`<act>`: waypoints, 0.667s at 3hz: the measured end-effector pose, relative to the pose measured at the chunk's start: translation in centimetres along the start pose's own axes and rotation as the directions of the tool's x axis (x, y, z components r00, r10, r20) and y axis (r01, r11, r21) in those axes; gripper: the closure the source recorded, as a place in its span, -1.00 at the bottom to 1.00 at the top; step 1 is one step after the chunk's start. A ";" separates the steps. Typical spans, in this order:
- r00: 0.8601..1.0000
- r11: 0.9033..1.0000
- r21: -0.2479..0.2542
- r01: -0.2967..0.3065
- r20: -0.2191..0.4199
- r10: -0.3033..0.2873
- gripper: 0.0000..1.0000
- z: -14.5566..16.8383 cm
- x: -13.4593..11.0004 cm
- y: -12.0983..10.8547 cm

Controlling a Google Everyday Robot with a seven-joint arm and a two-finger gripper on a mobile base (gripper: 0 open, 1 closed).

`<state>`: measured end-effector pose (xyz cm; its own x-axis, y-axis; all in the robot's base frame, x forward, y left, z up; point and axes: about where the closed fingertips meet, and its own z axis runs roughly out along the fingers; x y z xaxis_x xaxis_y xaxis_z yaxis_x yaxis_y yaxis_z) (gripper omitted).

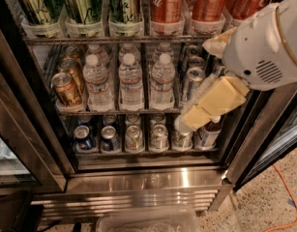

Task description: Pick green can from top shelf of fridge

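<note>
Three tall pale-green cans (82,3) stand in a row at the left of the top shelf (90,40), in clear plastic dividers. Red Coca-Cola cans (166,3) fill the right of that shelf. The fridge (138,178) stands open in front of me. My gripper (192,119) hangs from a white arm housing (264,42) coming in from the right. It sits in front of the right end of the middle shelf, well below and to the right of the green cans, and holds nothing that I can see.
The middle shelf holds gold-brown cans (66,88), water bottles (131,81) and silver cans (192,81). Small cans (133,137) line the lower shelf. A clear bin (148,221) lies on the floor below the vent grille. An orange cable (286,197) runs at the right.
</note>
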<state>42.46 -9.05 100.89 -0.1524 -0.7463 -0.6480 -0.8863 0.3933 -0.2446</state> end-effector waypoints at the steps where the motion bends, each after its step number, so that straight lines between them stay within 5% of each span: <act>1: 1.000 1.000 -0.007 -0.005 0.022 0.005 -1.00 -0.2 -0.8 0.4; 2: 0.997 1.000 0.006 -0.026 0.076 0.025 -1.00 -0.3 -1.2 1.0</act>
<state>41.65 -7.88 101.64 -0.1410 -0.6934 -0.7066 -0.8794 0.4156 -0.2324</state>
